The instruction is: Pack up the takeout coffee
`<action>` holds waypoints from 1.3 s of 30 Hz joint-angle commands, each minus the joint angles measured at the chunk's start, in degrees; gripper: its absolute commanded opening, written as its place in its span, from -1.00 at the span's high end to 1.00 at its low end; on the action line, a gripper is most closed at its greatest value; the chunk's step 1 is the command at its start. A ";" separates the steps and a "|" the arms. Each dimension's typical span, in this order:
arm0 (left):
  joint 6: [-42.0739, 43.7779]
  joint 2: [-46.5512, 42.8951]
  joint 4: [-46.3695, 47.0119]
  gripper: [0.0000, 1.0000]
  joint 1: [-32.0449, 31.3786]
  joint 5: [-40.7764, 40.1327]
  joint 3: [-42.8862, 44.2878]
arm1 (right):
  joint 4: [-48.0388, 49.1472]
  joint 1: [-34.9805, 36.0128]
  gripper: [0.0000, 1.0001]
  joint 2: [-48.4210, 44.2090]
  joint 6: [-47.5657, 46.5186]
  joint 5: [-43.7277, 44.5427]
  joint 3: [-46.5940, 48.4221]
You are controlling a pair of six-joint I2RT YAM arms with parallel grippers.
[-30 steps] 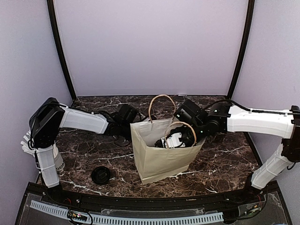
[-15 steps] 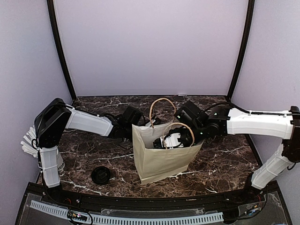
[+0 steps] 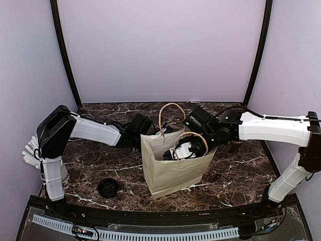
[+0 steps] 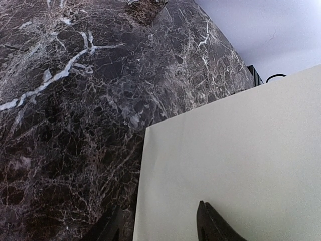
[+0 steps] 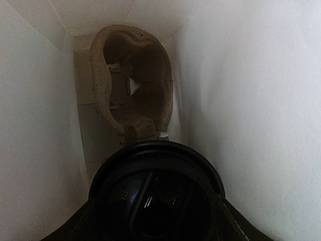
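Observation:
The takeout coffee point(image 5: 155, 193) shows its black lid from above, low inside the cream paper bag point(image 3: 173, 170). My right gripper point(image 3: 186, 149) reaches into the bag's open top. Its dark fingers point(image 5: 235, 221) press the lid's rim from both sides, so it is shut on the cup. A brown moulded cup carrier point(image 5: 133, 85) lies at the bag's bottom beyond the lid. My left gripper point(image 3: 138, 131) stands at the bag's back left corner. Its fingers point(image 4: 213, 226) are apart, one before the bag's wall point(image 4: 235, 165) and one over the marble, holding nothing.
A loose flat black lid point(image 3: 108, 187) lies on the marble table point(image 3: 90, 160) near the front left. The bag's two twine handles point(image 3: 173, 113) stand up above its opening. Purple walls close in the table on three sides.
My left gripper has slid right up to the bag's back left corner, then stopped. The right arm has shifted slightly with the cup still in the bag.

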 commanded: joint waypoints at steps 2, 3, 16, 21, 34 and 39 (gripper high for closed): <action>1.47 -0.84 -1.29 -0.07 -0.95 2.58 -0.45 | -11.75 0.14 0.34 1.75 4.03 -2.05 -0.93; 1.57 -1.01 -1.46 -0.07 -0.96 2.60 -0.45 | -12.08 0.07 0.28 1.34 4.51 -2.57 -0.23; 2.36 -2.95 -4.04 -0.07 -0.93 1.12 -0.62 | -17.90 0.20 -0.25 0.89 4.77 -5.09 11.51; 2.17 -3.52 -4.50 -0.07 -0.96 0.54 -0.14 | -18.30 0.21 -0.33 1.20 5.20 -5.42 14.08; 6.41 -7.77 -15.32 -0.07 -0.11 -4.55 4.77 | -23.71 0.22 -0.89 1.62 5.50 -8.78 24.65; 9.75 -12.70 -25.24 -0.08 1.00 -9.19 8.47 | -26.22 0.23 -0.89 1.83 5.39 -9.34 32.34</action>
